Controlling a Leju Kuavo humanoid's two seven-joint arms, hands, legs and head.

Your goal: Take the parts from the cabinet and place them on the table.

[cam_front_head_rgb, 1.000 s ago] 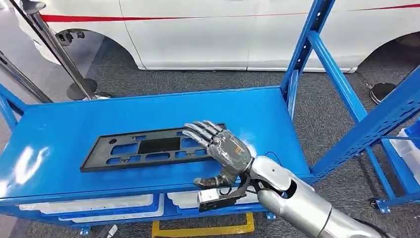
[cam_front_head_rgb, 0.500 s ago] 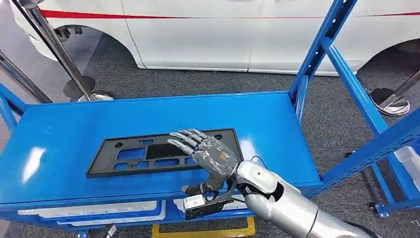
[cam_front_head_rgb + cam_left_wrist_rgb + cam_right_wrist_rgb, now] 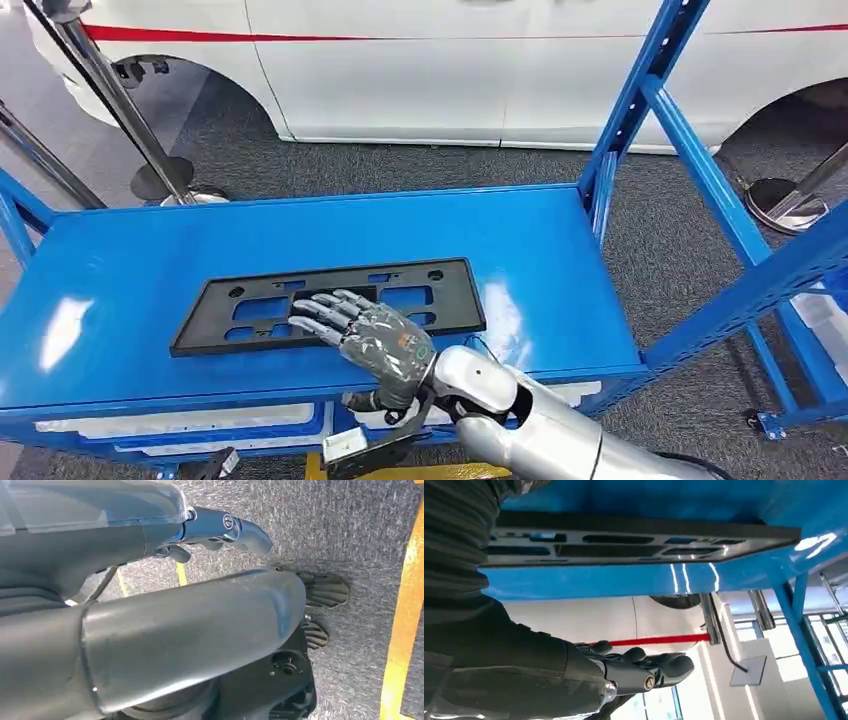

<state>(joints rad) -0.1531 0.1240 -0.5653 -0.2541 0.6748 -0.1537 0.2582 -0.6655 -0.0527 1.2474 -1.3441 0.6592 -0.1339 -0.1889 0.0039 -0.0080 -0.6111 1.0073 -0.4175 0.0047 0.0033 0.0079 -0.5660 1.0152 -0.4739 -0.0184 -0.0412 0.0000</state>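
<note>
Black plastic part (image 3: 330,305) — flat rectangular frame with cutouts, looks like a license-plate-style bracket — lies flat on the blue worktop (image 3: 150,250), roughly centre, long side running left-right.

Right hand (image 3: 375,340) sits over the near edge of the part, palm down, fingers (image 3: 325,308) spread and extended across the frame's lower middle section. Thumb is below the worktop's front edge. No pinch visible, nothing gripped; fingers are apart. Can't tell from the head view whether the fingertips touch the part or float just above it. In the right wrist view the part (image 3: 639,542) lies flat on the blue surface (image 3: 624,580), apart from the hand's fingers (image 3: 649,672), which show curled loosely with nothing in them.

Left hand (image 3: 220,527) is in the left wrist view, hanging over grey carpet floor (image 3: 350,530) with a yellow line (image 3: 400,630); fingers partly curled, can't tell if closed.

Surroundings: blue steel rack uprights (image 3: 690,150) to the right of the worktop, white car (image 3: 450,70) with red stripe behind, chrome stanchion posts (image 3: 100,90) at left and right, white trays (image 3: 180,425) on the shelf under the worktop.
</note>
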